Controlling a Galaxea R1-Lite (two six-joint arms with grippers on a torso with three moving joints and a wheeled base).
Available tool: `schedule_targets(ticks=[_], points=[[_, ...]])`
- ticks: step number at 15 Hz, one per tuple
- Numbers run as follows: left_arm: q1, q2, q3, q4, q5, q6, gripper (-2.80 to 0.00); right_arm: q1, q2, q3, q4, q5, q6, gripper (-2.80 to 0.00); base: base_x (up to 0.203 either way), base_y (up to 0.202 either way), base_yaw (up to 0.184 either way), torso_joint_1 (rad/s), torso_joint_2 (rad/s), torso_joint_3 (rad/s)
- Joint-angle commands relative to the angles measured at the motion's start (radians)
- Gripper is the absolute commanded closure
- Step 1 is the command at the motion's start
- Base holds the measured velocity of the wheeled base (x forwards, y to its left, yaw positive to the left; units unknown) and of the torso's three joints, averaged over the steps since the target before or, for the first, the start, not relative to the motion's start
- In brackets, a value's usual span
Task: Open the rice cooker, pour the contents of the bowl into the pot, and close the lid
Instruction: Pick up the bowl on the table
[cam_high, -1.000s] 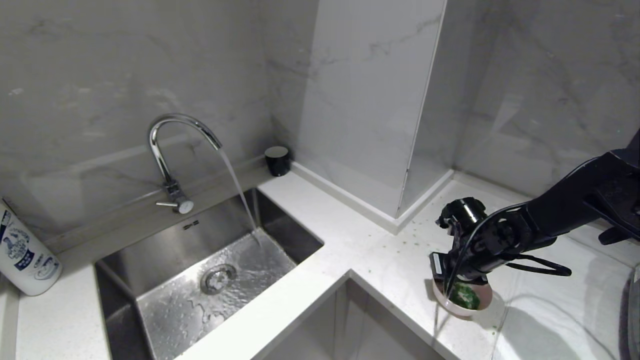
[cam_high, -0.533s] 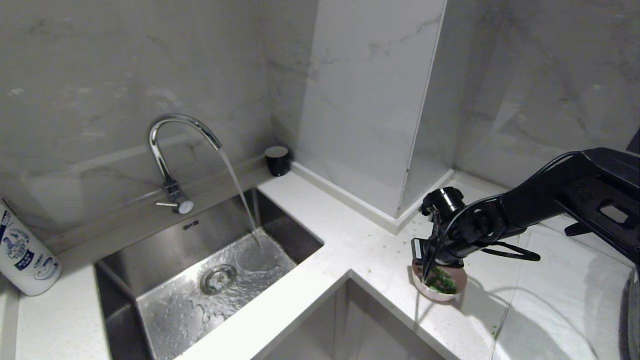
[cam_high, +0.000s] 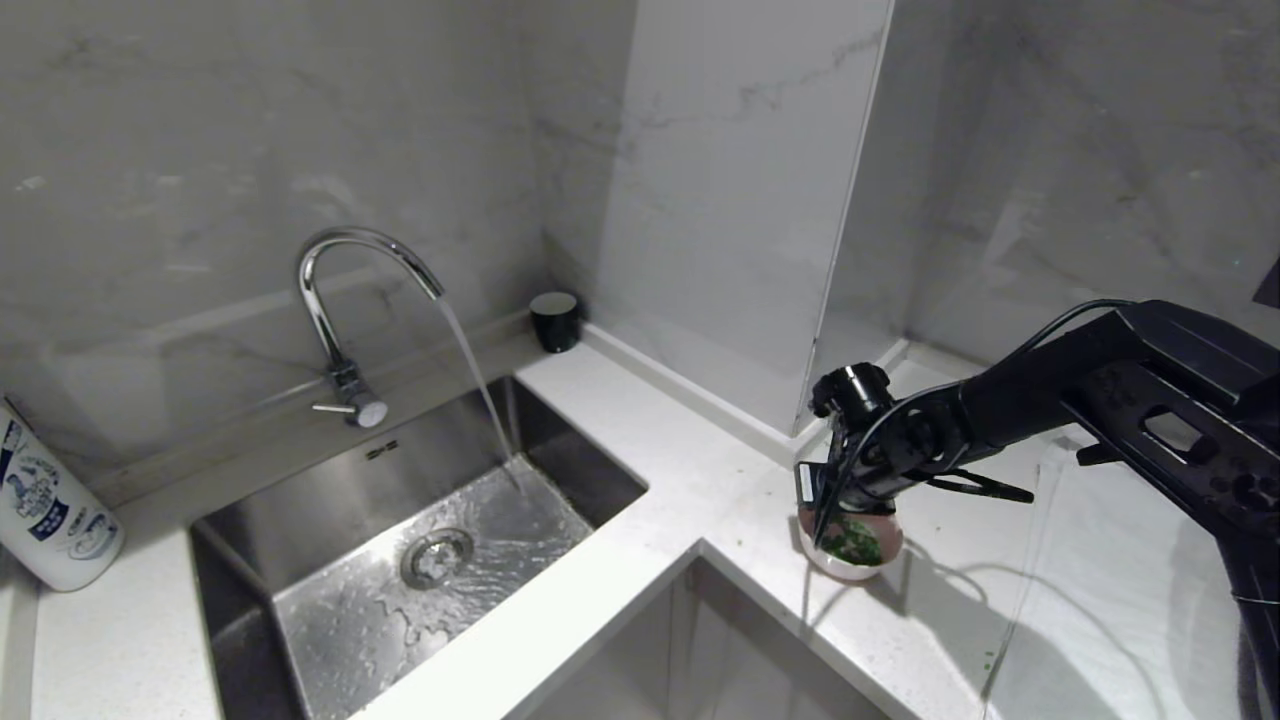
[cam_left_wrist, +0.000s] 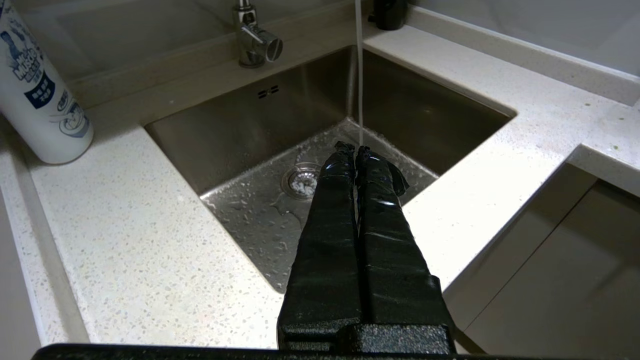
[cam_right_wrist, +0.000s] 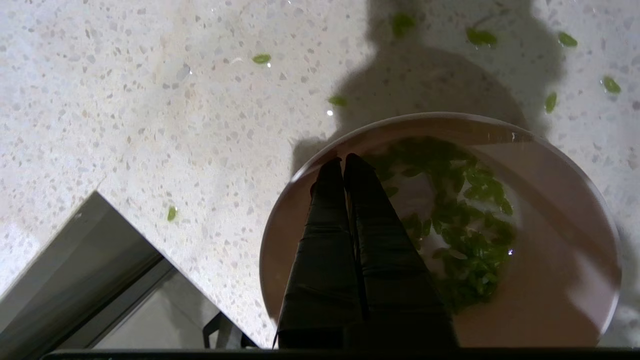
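— Where's the right arm?
— Stretched in from the right, wrist bent down, right gripper (cam_high: 826, 527) pointing downward, fingers (cam_right_wrist: 345, 240) pressed together.
— And the left gripper (cam_left_wrist: 355, 150)?
— Fingers closed too, angled forward and down.

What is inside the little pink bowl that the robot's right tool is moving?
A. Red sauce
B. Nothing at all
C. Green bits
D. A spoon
C: the right wrist view shows the bowl holding a small heap of green bits, with the right tool pinched shut on its rim.
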Motion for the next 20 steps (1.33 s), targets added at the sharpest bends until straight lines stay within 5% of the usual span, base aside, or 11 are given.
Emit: schedule_targets(ticks=[1, 12, 20], points=[[0.0, -0.001, -0.001, 0.0, 0.0, 0.001, 0.0, 0.032, 0.042, -0.059, 0.024, -0.027, 0.002, 0.0, 0.0, 0.0, 0.0, 0.0, 0.0, 0.0], [0.0, -0.001, 0.001, -0.001, 0.0, -0.001, 0.0, 0.106, 0.176, -0.419, 0.283, -0.056, 0.007, 0.0, 0.0, 0.0, 0.0, 0.0, 0.0, 0.0], [0.0, -0.001, 0.001, 0.0, 0.006, -0.004, 0.0, 0.123, 0.154, -0.468, 0.287, -0.061, 0.064, 0.0, 0.0, 0.0, 0.0, 0.0, 0.0, 0.0]])
